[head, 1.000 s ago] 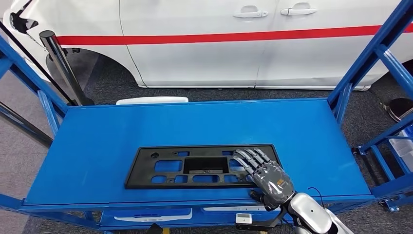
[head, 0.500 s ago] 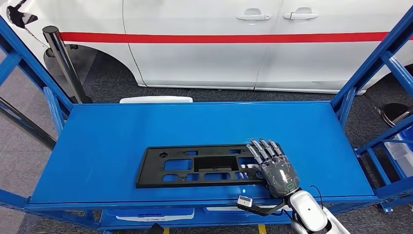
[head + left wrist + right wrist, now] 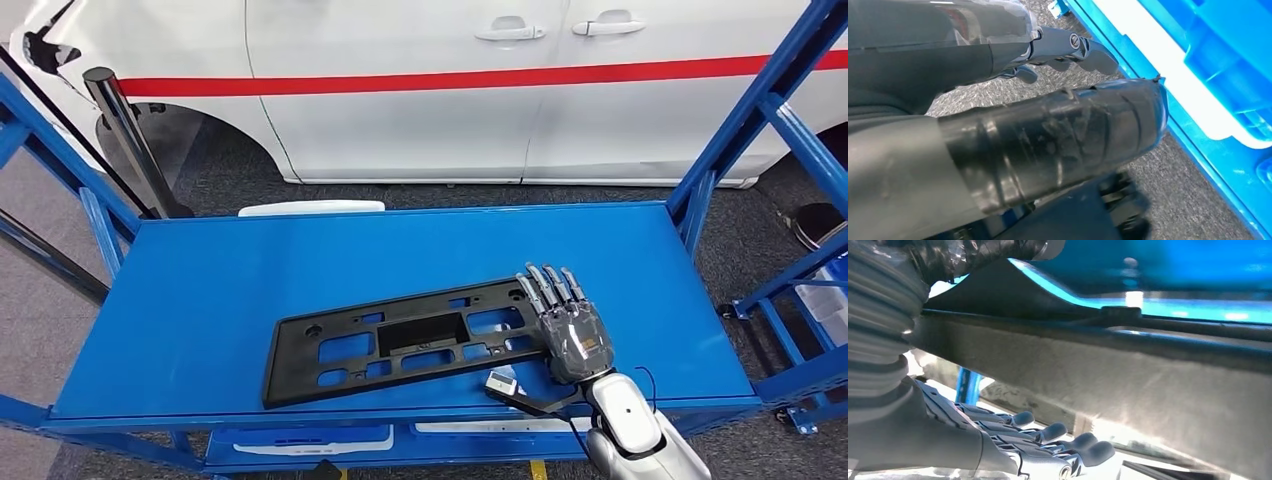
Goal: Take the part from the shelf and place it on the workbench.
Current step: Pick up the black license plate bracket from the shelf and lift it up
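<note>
The black part [image 3: 400, 340], a long flat plate with rectangular cut-outs, lies on the blue shelf [image 3: 250, 270], near the shelf's front edge. Its long axis runs roughly along that edge but skewed: the end by the right hand [image 3: 568, 330] sits farther from the edge, toward the white car [image 3: 450, 100], while the opposite end comes close to the edge. That far end looks flat on the shelf surface; whether the other end is lifted clear of it cannot be told.

The right hand lies over the part's end nearest it, palm down, its fingers [image 3: 548, 285] stretched out straight and close together, pointing toward the car. The right wrist view shows the part's dark edge [image 3: 1128, 370] passing between the thumb on one side and the fingers [image 3: 1058, 440] on the other, but the hand is not yet closed on the plate at that end.

The left hand [image 3: 1048, 50] hangs beside the shelf's lower blue frame [image 3: 1208, 75], above grey carpet [image 3: 1173, 190], its fingers curled inward with nothing in them.
</note>
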### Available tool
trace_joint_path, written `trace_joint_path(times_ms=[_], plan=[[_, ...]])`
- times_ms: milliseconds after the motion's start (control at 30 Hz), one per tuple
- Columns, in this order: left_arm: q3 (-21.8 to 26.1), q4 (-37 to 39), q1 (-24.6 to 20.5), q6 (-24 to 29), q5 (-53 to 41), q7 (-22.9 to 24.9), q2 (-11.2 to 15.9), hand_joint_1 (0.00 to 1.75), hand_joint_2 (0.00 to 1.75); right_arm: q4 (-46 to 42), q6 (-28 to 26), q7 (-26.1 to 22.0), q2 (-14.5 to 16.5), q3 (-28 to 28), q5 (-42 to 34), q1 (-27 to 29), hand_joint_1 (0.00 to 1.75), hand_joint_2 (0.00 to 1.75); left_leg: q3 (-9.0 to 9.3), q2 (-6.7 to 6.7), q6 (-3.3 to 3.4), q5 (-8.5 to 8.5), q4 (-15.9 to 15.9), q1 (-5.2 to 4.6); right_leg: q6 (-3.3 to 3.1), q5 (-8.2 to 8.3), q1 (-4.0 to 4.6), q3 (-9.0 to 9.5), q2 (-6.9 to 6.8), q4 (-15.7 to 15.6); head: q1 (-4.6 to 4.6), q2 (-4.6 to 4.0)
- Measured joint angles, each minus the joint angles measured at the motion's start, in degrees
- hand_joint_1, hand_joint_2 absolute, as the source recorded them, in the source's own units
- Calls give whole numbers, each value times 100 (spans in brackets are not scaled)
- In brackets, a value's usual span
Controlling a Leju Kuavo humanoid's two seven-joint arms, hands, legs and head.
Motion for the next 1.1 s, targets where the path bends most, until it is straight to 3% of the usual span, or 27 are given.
trace_joint_path(times_ms=[67,100,167,233,367,433,467,533,567,600,700,767,833,900,933,1033,1067,1100], plan=[[0,0,6,0,-22,14,1,0,0,173,-78,-166,82,-34,-106,-55,0,175,-120,1,-16,-10,275,15,0,0,1,3,7,4,1,0],[1,0,4,0,-32,17,2,0,0,244,-111,-244,124,-53,-161,-81,0,175,-27,2,-14,134,92,21,1,-1,-1,8,14,8,0,0],[1,0,-10,0,-45,20,2,0,0,341,-143,-376,187,-84,-265,-126,0,175,356,8,5,494,-685,23,22,-11,1,16,31,30,0,0],[1,0,-29,0,-50,20,2,0,0,410,-146,-446,216,-104,-327,-164,0,175,615,6,46,659,-1232,9,81,-19,22,8,50,53,3,0],[1,0,-40,0,-57,23,1,0,0,503,-150,-462,243,-124,-361,-205,0,175,646,5,181,725,-1363,14,214,-28,29,-23,55,62,8,0],[1,0,-47,0,-59,23,1,0,0,545,-151,-464,253,-138,-364,-219,0,175,649,19,247,770,-1411,35,257,-283,15,-197,45,439,11,0],[1,0,-48,0,-60,23,1,0,0,569,-151,-468,259,-142,-365,-222,16,175,642,24,261,777,-1415,31,275,-477,11,-358,40,796,12,0],[1,0,-42,0,-61,24,1,0,0,610,-145,-490,268,-142,-379,-219,93,175,628,29,268,780,-1412,22,302,-762,2,-700,40,1519,12,0],[1,0,-39,0,-61,24,2,0,0,628,-140,-510,269,-142,-395,-216,134,175,628,28,268,779,-1410,19,306,-754,-2,-771,40,1658,12,0],[1,0,-39,0,-61,24,3,0,0,642,-135,-541,271,-142,-420,-216,160,175,633,25,264,777,-1407,18,303,-636,-5,-732,40,1568,13,0],[1,0,-46,0,-64,24,3,0,0,656,-121,-680,272,-142,-509,-223,165,175,644,16,220,747,-1376,6,254,-86,1,-205,39,440,13,0],[0,0,-52,1,-73,24,3,0,0,658,-77,-795,274,-140,-571,-223,164,175,621,12,166,735,-1355,-15,207,-1,28,-42,39,63,9,0],[0,0,-55,4,-80,24,3,0,0,660,8,-897,275,-137,-638,-221,162,175,609,7,106,736,-1360,-20,152,0,36,-47,39,51,5,0],[1,0,-58,11,-81,22,3,0,0,658,105,-971,277,-134,-695,-235,164,175,558,6,47,628,-1231,-7,78,20,12,-39,25,24,3,0],[1,0,-60,15,-81,21,4,0,0,658,147,-1002,278,-132,-719,-248,166,175,461,6,20,484,-1009,1,43,29,-1,-34,14,9,2,0],[0,0,-53,16,-80,20,4,0,0,660,243,-1073,280,-116,-782,-291,172,175,-54,8,-29,-37,109,14,2,29,7,-42,-10,10,0,0],[1,0,-46,16,-80,20,4,0,0,661,268,-1093,280,-107,-800,-307,173,175,-148,8,-34,-59,304,15,1,27,10,-41,-13,14,-1,0],[1,0,-41,15,-79,20,4,0,0,663,289,-1114,280,-98,-815,-325,174,175,-141,9,-32,26,286,15,1,26,11,-36,-13,18,-1,0]])
